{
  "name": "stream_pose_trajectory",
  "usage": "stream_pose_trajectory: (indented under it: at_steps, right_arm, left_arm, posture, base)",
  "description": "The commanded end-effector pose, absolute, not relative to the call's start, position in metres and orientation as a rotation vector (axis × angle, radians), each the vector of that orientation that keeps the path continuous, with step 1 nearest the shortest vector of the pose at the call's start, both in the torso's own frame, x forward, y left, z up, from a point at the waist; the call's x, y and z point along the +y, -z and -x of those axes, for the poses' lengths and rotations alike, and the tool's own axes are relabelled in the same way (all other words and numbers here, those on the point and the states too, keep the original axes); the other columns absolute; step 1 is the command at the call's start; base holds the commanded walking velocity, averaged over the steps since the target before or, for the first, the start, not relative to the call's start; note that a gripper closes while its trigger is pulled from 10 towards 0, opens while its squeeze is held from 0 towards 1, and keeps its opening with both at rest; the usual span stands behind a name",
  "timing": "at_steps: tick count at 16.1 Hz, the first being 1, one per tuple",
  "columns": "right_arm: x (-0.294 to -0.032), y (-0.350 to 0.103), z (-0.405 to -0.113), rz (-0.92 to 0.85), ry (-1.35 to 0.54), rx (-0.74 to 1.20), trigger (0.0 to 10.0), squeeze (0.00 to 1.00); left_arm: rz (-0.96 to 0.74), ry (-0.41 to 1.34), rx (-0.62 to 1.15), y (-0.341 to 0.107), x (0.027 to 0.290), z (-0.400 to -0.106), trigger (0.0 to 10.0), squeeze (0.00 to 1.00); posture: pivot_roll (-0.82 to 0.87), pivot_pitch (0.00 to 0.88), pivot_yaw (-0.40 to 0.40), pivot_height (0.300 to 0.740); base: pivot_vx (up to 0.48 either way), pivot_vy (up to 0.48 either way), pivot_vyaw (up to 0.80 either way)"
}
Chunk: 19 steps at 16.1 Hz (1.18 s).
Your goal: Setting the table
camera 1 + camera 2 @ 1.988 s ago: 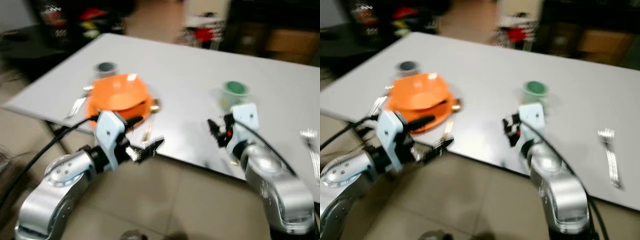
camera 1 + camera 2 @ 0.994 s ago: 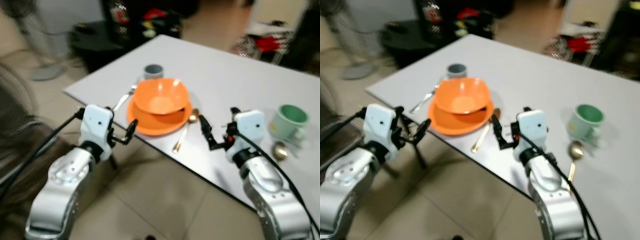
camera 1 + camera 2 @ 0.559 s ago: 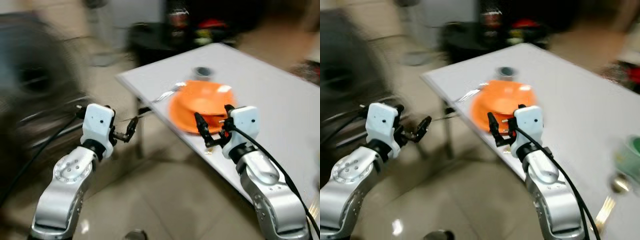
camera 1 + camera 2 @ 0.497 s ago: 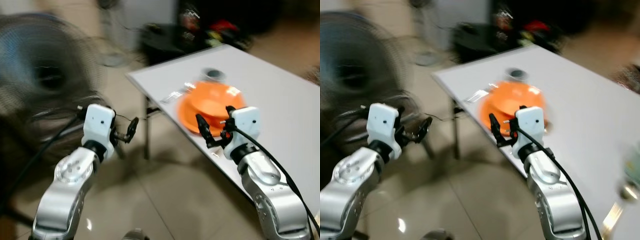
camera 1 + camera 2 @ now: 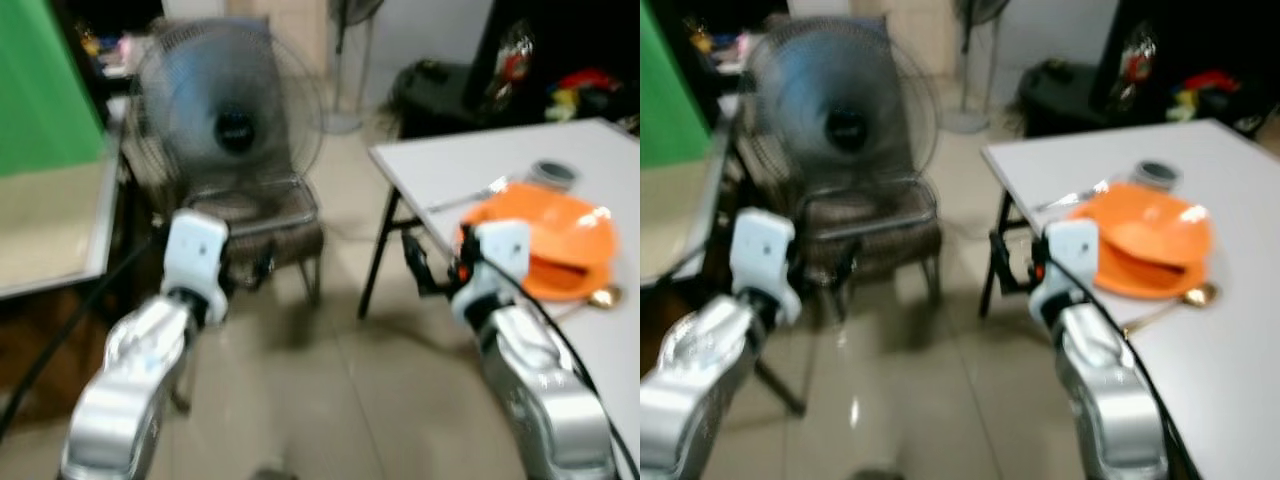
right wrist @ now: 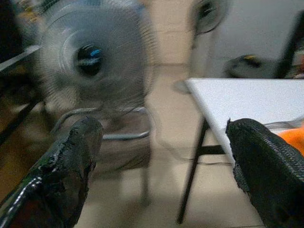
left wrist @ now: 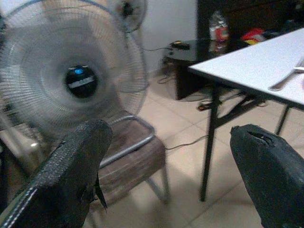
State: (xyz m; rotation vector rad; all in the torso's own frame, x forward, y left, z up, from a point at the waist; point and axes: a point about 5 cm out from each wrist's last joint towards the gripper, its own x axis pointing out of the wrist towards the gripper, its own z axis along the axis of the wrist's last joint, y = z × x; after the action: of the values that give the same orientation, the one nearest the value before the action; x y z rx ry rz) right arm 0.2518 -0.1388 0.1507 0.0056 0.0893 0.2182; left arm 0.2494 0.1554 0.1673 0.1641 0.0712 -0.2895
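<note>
At the right stands a white table, blurred. Near its corner an orange bowl sits in an orange plate. A grey cup stands behind them, a fork lies beside them and a gold spoon lies in front. My left gripper is open and empty, held out over the floor toward a chair. My right gripper is open and empty too, off the table's near corner, with its black fingers short of the plate.
A large standing fan sits on a brown metal chair straight ahead. A green panel and a low surface are at the left. A second fan and dark furniture stand at the back. Beige tiled floor lies between the chair and the table.
The whole picture has swung left: the table now sits at the right edge, and the fan and chair have come into the middle. Both grippers stay open and empty.
</note>
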Motion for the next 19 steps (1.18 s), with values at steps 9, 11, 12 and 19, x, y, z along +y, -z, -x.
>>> stream_pose_trajectory:
  at_steps: [9,11,12,19]
  right_arm:
    - [-0.141,-0.146,-0.245,-0.018,-0.204,0.12,10.0,1.0]
    - [-0.143,-0.146,-0.242,-0.02,-0.205,0.122,10.0,1.0]
    - [-0.146,-0.145,-0.242,-0.018,-0.202,0.126,10.0,1.0]
    - [-0.147,-0.142,-0.239,-0.035,-0.177,0.134,10.0,1.0]
  left_arm:
    - [-0.198,0.283,0.094,-0.166,0.159,-0.251,10.0,0.0]
    - [-0.192,0.276,0.085,-0.166,0.156,-0.25,10.0,0.0]
    - [-0.19,0.283,0.084,-0.166,0.154,-0.248,10.0,0.0]
    - [-0.188,0.298,0.086,-0.168,0.155,-0.25,10.0,0.0]
  posture:
    - [0.11,0.0,0.001,0.74]
    - [0.11,0.0,-0.002,0.74]
    - [0.11,0.0,-0.004,0.74]
    - [0.1,0.0,0.019,0.74]
  base:
    - [0.0,0.0,0.8]
    - [0.0,0.0,0.8]
    - [0.0,0.0,0.8]
    - [0.0,0.0,0.8]
